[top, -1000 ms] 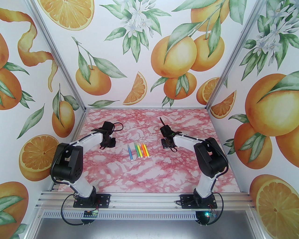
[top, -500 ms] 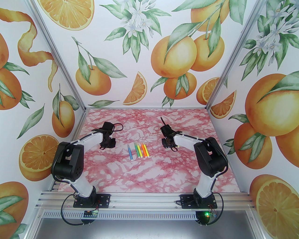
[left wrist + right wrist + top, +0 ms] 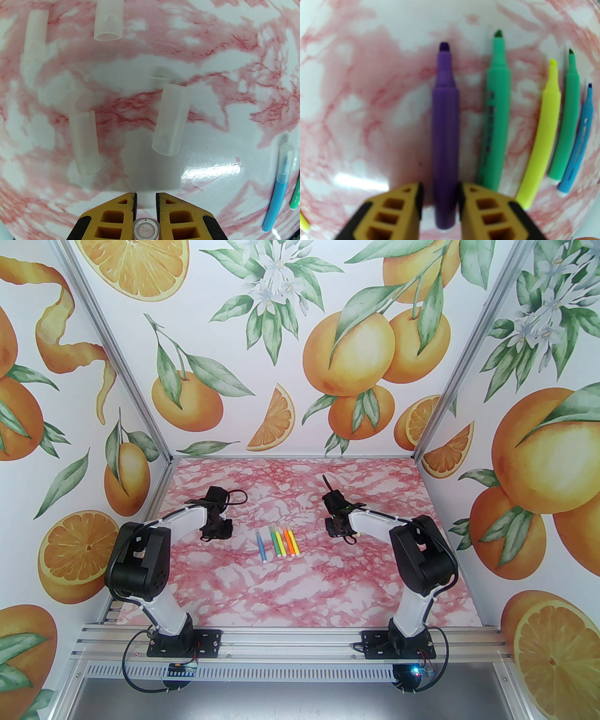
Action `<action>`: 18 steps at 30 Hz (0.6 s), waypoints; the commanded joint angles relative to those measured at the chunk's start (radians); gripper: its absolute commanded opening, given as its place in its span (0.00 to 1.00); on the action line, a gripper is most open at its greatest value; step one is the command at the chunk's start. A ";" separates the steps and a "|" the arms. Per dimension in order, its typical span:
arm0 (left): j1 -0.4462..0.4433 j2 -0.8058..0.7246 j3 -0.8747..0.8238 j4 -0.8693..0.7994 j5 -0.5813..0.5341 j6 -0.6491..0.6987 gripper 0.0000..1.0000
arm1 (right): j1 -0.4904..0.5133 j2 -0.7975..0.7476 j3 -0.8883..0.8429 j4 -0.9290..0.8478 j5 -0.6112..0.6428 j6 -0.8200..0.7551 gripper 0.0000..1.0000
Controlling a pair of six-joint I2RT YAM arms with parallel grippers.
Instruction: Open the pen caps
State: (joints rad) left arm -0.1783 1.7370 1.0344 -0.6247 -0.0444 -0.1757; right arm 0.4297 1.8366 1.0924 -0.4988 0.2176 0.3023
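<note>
while the row of pens lies mid-table, its blue pen capped, we see the left gripper left of the row, pinching a clear cap. four loose caps lie on the marble table ahead of its fingers. right of the row, the right gripper stands parted astride a bare-tipped purple pen. four more bare-tipped pens lie beside it.

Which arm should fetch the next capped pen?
Probably right: the right gripper stands open around the uncapped purple pen, nearly free. The left gripper is shut on a clear cap.
</note>
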 commanded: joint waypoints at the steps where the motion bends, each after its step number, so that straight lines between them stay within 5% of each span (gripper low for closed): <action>1: 0.008 0.016 -0.013 0.019 0.012 0.010 0.12 | 0.008 -0.086 -0.028 -0.011 -0.010 -0.032 0.41; 18: 0.023 0.056 -0.027 0.057 0.047 0.014 0.28 | 0.093 -0.210 -0.066 0.053 -0.071 -0.087 0.44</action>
State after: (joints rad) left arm -0.1638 1.7630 1.0245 -0.5964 -0.0105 -0.1753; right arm 0.5129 1.6581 1.0401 -0.4789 0.1753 0.2337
